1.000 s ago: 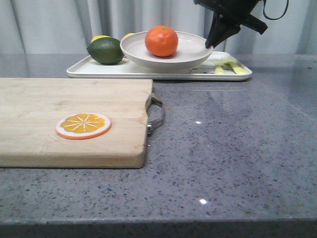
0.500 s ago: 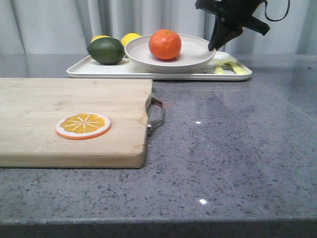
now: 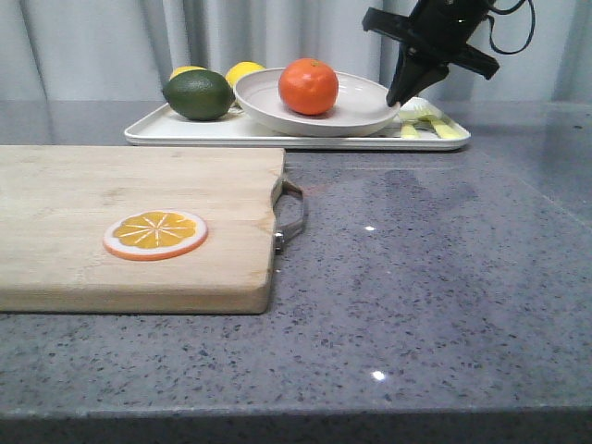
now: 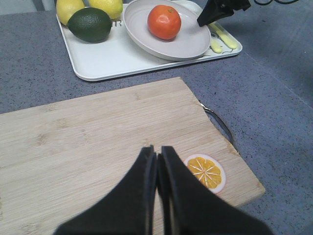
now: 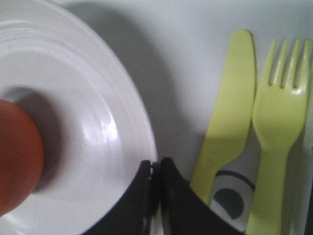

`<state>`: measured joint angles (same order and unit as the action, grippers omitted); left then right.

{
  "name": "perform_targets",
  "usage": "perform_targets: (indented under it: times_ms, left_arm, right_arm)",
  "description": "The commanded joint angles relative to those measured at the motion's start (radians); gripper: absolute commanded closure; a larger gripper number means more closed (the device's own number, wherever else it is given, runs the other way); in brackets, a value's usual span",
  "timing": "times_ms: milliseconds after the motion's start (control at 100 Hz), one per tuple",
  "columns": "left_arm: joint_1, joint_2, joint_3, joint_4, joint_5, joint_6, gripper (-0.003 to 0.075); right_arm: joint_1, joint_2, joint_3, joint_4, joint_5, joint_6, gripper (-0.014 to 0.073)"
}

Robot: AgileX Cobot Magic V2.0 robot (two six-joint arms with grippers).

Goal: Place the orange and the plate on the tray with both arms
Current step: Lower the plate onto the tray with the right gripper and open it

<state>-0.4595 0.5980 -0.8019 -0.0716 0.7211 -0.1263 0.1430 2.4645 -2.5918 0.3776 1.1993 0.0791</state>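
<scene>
The orange [image 3: 308, 86] sits in the off-white plate [image 3: 361, 106], which lies over the white tray [image 3: 185, 129] at the back of the table. My right gripper [image 3: 396, 97] is shut on the plate's right rim. In the right wrist view the fingers [image 5: 156, 166] pinch the rim of the plate [image 5: 88, 98], with the orange [image 5: 17, 156] beside them and the tray [image 5: 186, 58] below. My left gripper [image 4: 157, 152] is shut and empty above the cutting board. Its view shows the orange [image 4: 164, 22], plate [image 4: 142, 24] and tray [image 4: 98, 58] far ahead.
A dark green lime [image 3: 197, 94] and two lemons [image 3: 245, 72] sit on the tray's left part. A yellow-green knife [image 5: 230, 112] and fork [image 5: 281, 122] lie on its right end. A wooden cutting board [image 3: 139, 185] with an orange slice [image 3: 155, 234] fills the front left.
The plate with the orange has come down and a little to the right onto the tray, carried by my right gripper. The second lemon now shows behind it.
</scene>
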Motion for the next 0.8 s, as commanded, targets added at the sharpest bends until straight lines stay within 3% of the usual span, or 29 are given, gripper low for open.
perform_targets:
  times_ms: [0, 250, 510, 790]
  left_arm:
    - [0.001, 0.001, -0.026, -0.002, -0.073, -0.008, 0.0741]
    - [0.001, 0.001, -0.026, -0.002, -0.073, -0.008, 0.0741]
    - [0.001, 0.001, -0.026, -0.002, -0.073, -0.008, 0.0741]
    - [0.001, 0.001, -0.026, -0.002, -0.073, -0.008, 0.0741]
  right_arm:
    - [-0.005, -0.069, -0.035, 0.025, -0.059, -0.005, 0.0605]
    - [-0.005, -0.067, -0.035, 0.025, -0.064, -0.005, 0.0594]
    - [-0.005, -0.067, -0.035, 0.025, -0.067, -0.005, 0.0363]
    - [-0.005, -0.070, -0.101, 0.025, -0.045, -0.005, 0.0358]
